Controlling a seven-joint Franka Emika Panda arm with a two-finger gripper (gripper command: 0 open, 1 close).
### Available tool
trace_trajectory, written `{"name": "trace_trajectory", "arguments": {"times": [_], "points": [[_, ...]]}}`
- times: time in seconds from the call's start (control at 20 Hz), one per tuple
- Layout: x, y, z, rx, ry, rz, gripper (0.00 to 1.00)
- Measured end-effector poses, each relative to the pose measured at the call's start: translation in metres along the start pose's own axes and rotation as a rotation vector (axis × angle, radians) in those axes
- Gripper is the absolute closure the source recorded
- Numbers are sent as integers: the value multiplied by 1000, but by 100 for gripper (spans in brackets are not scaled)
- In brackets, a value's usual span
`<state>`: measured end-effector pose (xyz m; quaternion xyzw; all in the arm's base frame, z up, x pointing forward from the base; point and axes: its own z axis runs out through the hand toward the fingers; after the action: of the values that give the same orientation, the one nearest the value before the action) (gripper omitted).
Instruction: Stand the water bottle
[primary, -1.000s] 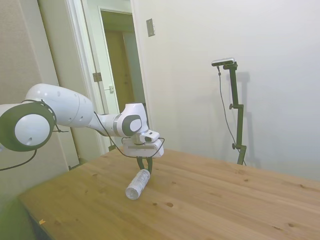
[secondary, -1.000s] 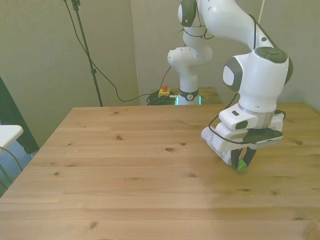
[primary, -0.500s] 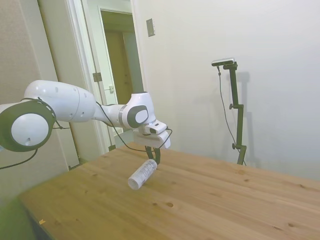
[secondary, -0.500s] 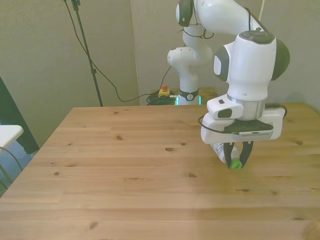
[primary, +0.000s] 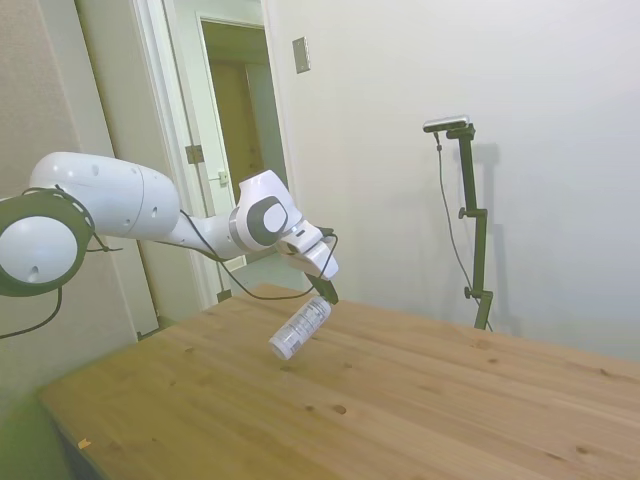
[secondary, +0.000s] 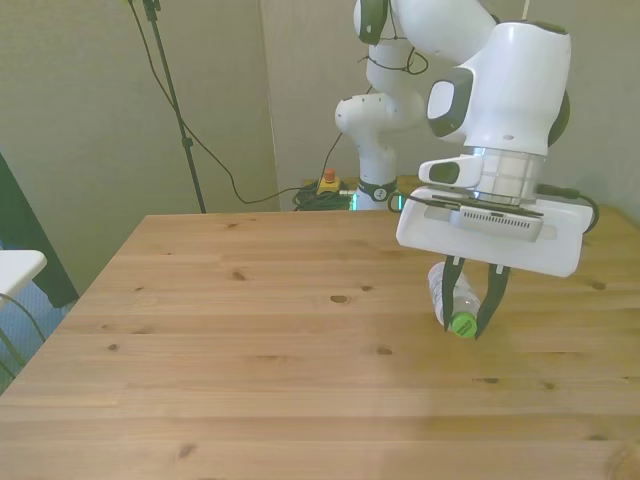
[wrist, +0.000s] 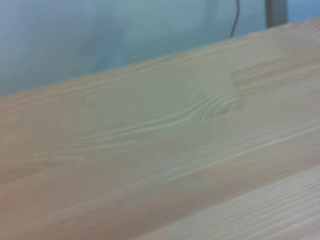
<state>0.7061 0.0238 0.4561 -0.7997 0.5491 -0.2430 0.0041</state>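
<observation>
One water bottle (primary: 300, 328) lifted clear of table (primary: 420, 400), tilted base-down, clamped near cap by gripper (secondary: 468, 322); uprighting underway.

White rounded arm (secondary: 505, 90), grey joint caps, black cable, dark-fingered tool (secondary: 470, 312).

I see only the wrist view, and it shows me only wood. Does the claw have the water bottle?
Observer: Yes. In the front view the claw is shut on the water bottle near its green cap.
Operator: Is the bottle touching the table?
Observer: No. The side view shows the bottle in the air above the table.
Operator: Is it upright already?
Observer: Not yet. In the side view it hangs tilted, its cap end up at the claw and its base lower.
</observation>
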Motion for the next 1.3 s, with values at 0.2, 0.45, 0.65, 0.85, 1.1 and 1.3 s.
{"name": "trace_trajectory", "arguments": {"times": [0.2,0.45,0.65,0.85,1.1,1.3], "points": [[-2,2,3,10,142,63,100],[6,6,6,31,306,118,100],[7,11,7,58,414,148,100],[-1,17,8,55,408,139,100],[-3,13,4,121,497,174,100],[-4,9,1,209,586,216,100]]}}
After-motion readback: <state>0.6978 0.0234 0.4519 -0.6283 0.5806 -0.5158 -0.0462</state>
